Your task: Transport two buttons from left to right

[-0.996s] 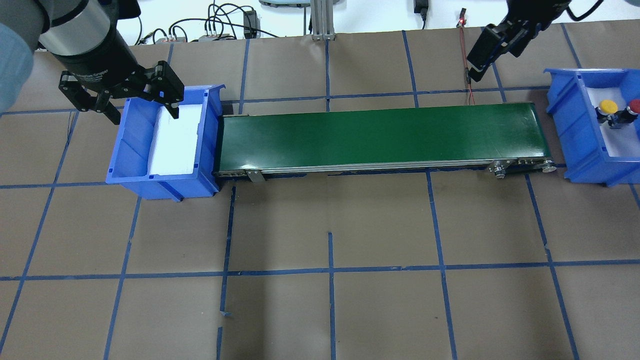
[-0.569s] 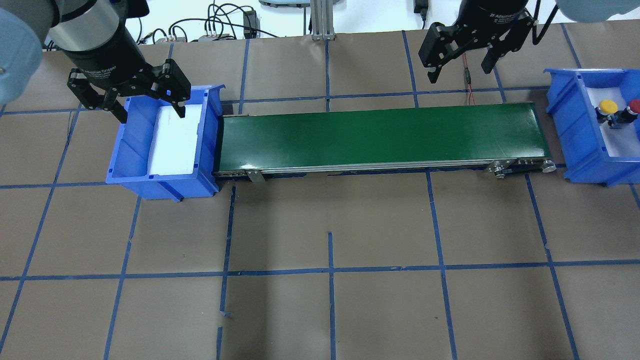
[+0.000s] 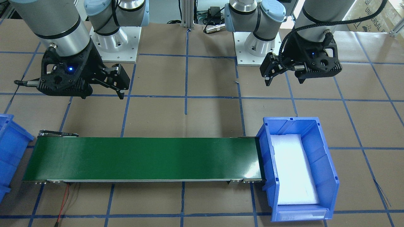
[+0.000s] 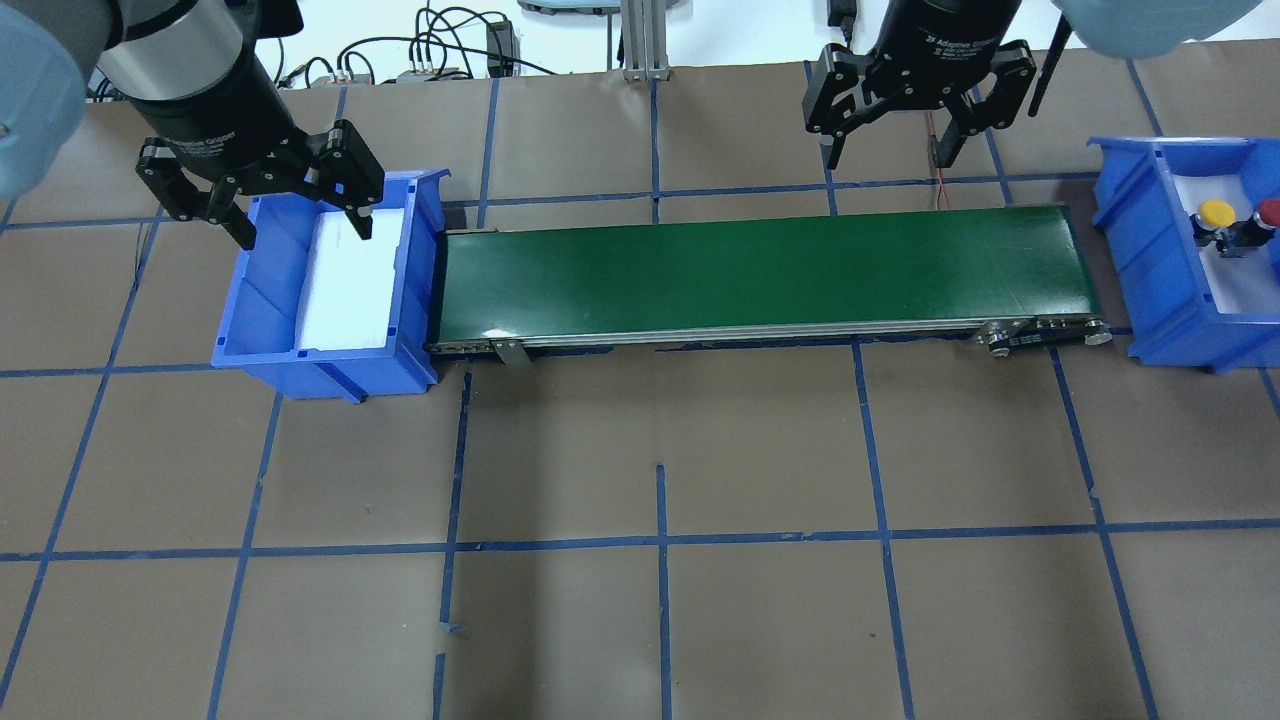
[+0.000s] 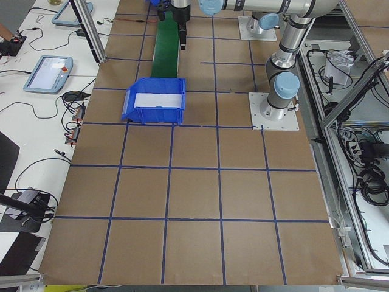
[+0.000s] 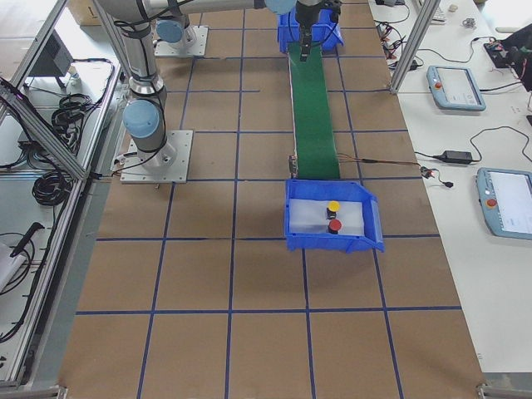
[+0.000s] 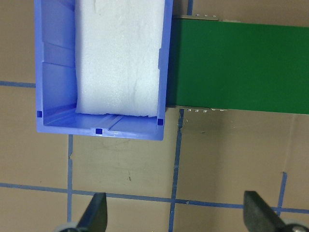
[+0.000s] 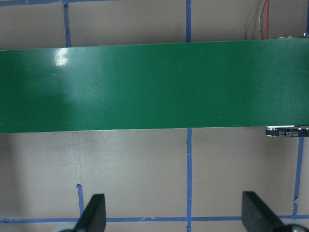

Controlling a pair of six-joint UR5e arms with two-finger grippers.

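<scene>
"Adaptive Gripper" is printed in white on the black body of the right gripper (image 4: 885, 158), and the same words can be made out on the left gripper (image 4: 302, 236). A cardboard box (image 3: 377, 14) behind the robot reads "UNIVERSAL".

Both grippers are spread wide with nothing between their black fingers (image 7: 96, 212). The left gripper hangs well above the table by the left bin (image 4: 265, 300). The right gripper hangs well above the table toward the right part of the belt (image 4: 760, 270).

The yellow button (image 4: 1216, 213) and the red button (image 4: 1268, 211) stand upright just beside each other in the right bin (image 4: 1150, 260), past the belt's right end. Each has a rounded cap on a black-and-silver base, and they rest on a white foam pad (image 4: 1240, 290).

Both bins are moulded blue plastic with one sloped, ribbed wall. The left bin butts against the belt's left end and holds a white foam sheet (image 4: 350, 280) with a faintly dimpled face.

The belt is glossy dark green, long and flat, with a silver rail along its near edge. The table (image 4: 660, 620) is covered in matt brown paper, marked into squares with blue tape (image 4: 660, 540). A thin red-and-black wire (image 4: 935, 150) runs to the belt's far right corner.
</scene>
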